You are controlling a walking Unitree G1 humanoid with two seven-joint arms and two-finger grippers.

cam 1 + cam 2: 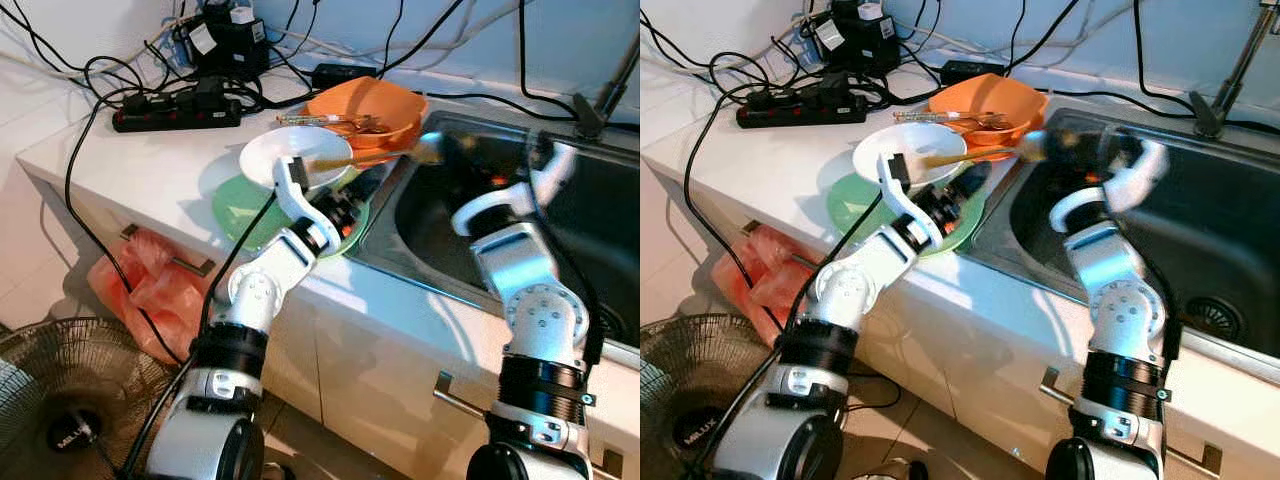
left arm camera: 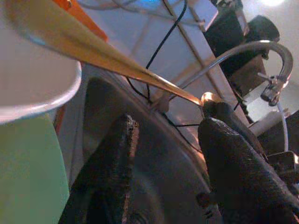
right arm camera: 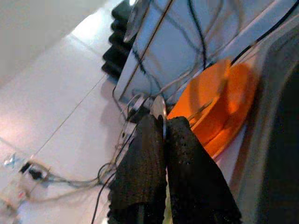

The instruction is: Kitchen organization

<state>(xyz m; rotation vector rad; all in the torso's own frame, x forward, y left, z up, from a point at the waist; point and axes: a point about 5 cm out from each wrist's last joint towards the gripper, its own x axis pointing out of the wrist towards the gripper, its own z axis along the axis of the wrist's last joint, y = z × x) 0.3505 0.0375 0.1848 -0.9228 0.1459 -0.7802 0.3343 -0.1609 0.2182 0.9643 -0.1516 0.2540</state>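
A white bowl (image 1: 290, 155) rests on a green plate (image 1: 235, 208) on the counter, beside the sink. A golden spoon (image 1: 962, 155) is held up with its head toward the sink, and its handle (image 2: 117, 63) reaches back over the bowl. My right gripper (image 3: 164, 123) is shut on the spoon's head (image 3: 160, 108), over the sink's left side (image 1: 432, 150), where it looks blurred. My left gripper (image 2: 168, 154) is open and hovers low over the plate's right edge (image 1: 345, 207), just below the bowl. Behind them an orange bowl (image 1: 368, 108) holds metal utensils.
The dark sink (image 1: 600, 215) is on the right, with a faucet (image 1: 598, 100) behind it. A black power strip (image 1: 175, 110) and tangled cables crowd the back of the counter. An orange plastic bag (image 1: 140, 285) hangs from a cabinet handle, and a fan (image 1: 70, 390) is on the floor.
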